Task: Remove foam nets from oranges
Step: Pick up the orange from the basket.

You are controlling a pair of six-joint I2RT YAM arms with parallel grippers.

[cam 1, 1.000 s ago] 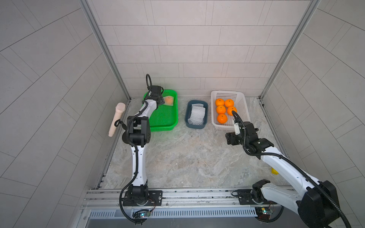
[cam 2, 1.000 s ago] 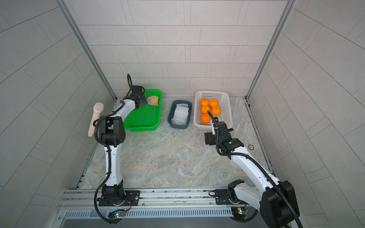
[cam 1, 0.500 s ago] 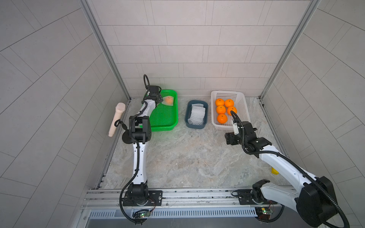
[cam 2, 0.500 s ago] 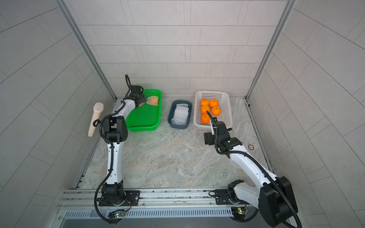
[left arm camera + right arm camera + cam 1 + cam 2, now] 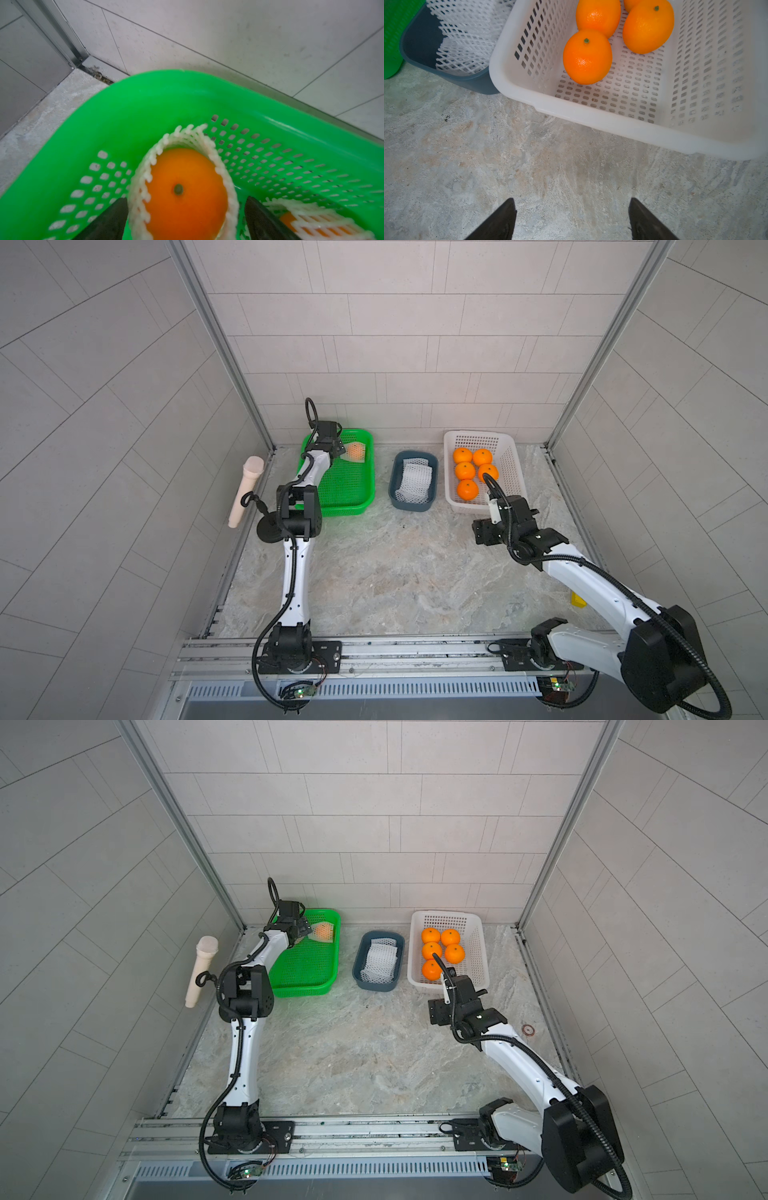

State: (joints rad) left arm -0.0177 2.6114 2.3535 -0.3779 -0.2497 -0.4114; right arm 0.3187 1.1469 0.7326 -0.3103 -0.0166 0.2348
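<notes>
My left gripper (image 5: 185, 220) is open in the far corner of the green basket (image 5: 145, 108). Its two black fingers (image 5: 112, 220) straddle an orange (image 5: 182, 193) still wrapped in a white foam net (image 5: 220, 166). A second netted orange (image 5: 311, 224) lies beside it. In both top views the left gripper (image 5: 343, 448) (image 5: 307, 930) is right at the netted orange (image 5: 356, 451) (image 5: 323, 931). Several bare oranges (image 5: 467, 489) (image 5: 586, 56) lie in the white basket (image 5: 509, 472) (image 5: 612, 122). Loose foam nets (image 5: 413, 479) (image 5: 467, 37) fill the dark blue bin (image 5: 399, 497). My right gripper (image 5: 572, 218) (image 5: 482, 531) hangs open over bare table, empty.
A beige cylinder (image 5: 245, 493) leans on the left wall beside the left arm's elbow. A small yellow object (image 5: 578, 600) lies at the table's right edge, and a small ring (image 5: 528, 1029) near the right arm. The metal rail (image 5: 395, 651) runs along the front.
The left arm has pushed a little deeper into the green basket's far corner and its jaws have widened slightly around the netted orange. The right arm has hardly moved.
</notes>
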